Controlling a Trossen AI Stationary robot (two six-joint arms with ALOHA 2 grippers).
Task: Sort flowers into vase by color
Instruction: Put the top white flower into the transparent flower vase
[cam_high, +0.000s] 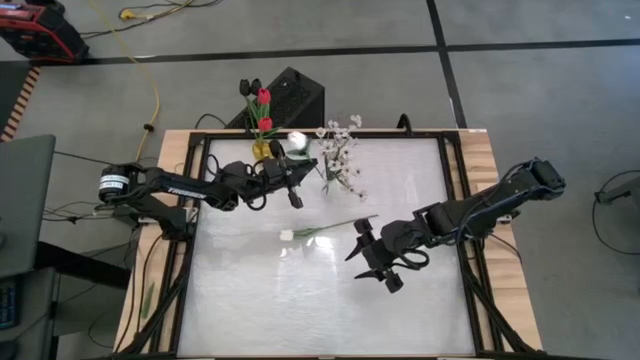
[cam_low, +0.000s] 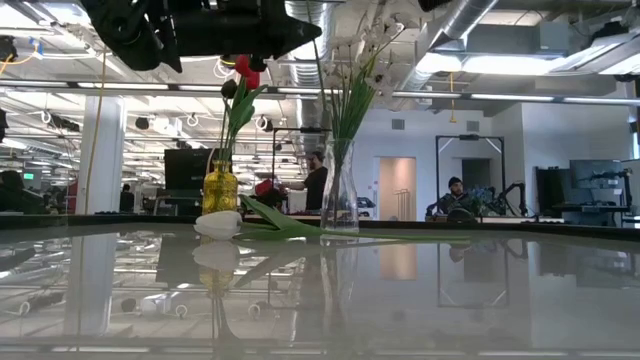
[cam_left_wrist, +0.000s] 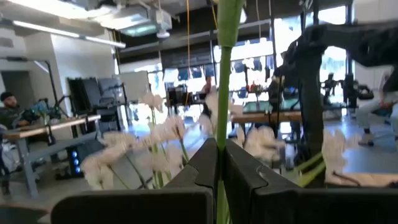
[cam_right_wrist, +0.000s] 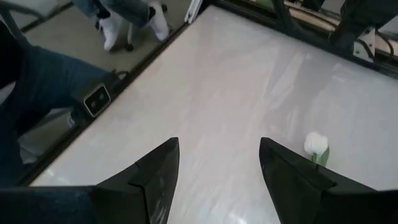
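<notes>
My left gripper (cam_high: 291, 172) hovers between the two vases at the table's far side, shut on a white flower (cam_high: 296, 140). A yellow vase (cam_high: 262, 149) holds red and dark tulips. A clear vase (cam_high: 338, 168) holds sprigs of small white blossoms. Another white tulip (cam_high: 288, 235) lies flat on the table, its stem running toward the right. My right gripper (cam_high: 360, 243) hangs open above the table just to the near side of that stem's end. In the right wrist view the tulip's head (cam_right_wrist: 316, 144) shows beyond my open right gripper (cam_right_wrist: 217, 149). My left gripper pinches the flower's green stem (cam_left_wrist: 221, 132) between its two fingers (cam_left_wrist: 200, 163). The fingers come roughly level from the table's left and lie across the stem. The stem stands upright in the hold and rises past the fingers, clear of the table.
Both vases (cam_low: 221, 188) (cam_low: 339, 200) stand close together near the far edge. The white tabletop (cam_high: 300, 300) has bare room toward the near edge. A black box (cam_high: 290, 95) sits beyond the far edge. People sit and stand in the room behind.
</notes>
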